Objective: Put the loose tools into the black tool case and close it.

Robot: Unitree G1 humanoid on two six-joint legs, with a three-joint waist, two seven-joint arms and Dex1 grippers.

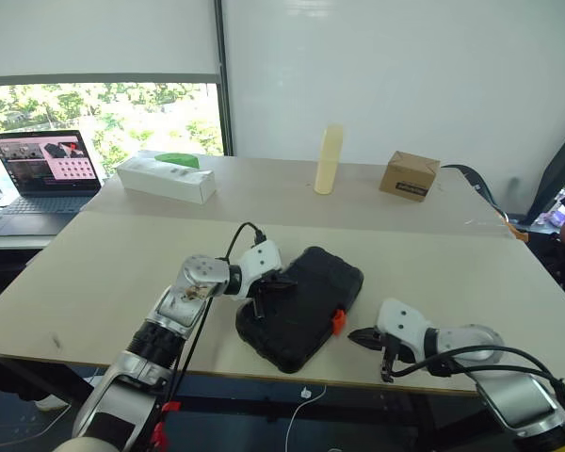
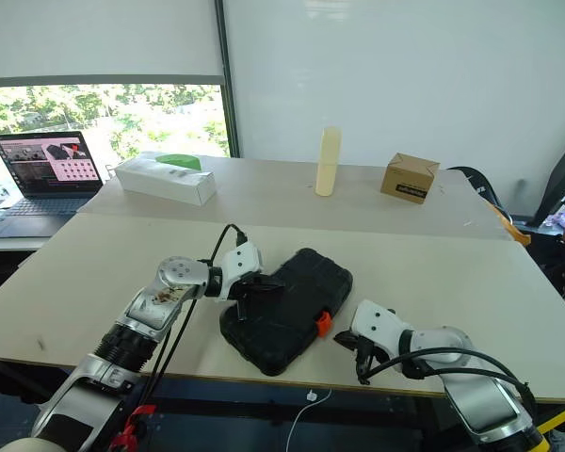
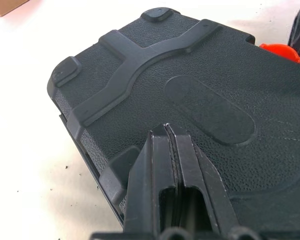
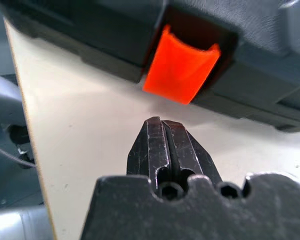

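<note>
Right gripper (image 1: 358,336): clenched, empty, tips just short of the latch (image 4: 180,64), above the table (image 1: 94,273) | Left gripper (image 1: 266,298): clenched, empty, tips resting on the lid | Case (image 1: 301,306): lid down, flat near the table's front edge, between the two grippers | Latch: orange, on the case's side facing the right gripper

Bright daylight from the window (image 1: 104,118) at far left, slightly blown out. Soft shadows under the black tool case (image 1: 301,306). Wrist views close-up, the orange latch (image 4: 182,65) blurred.
</note>
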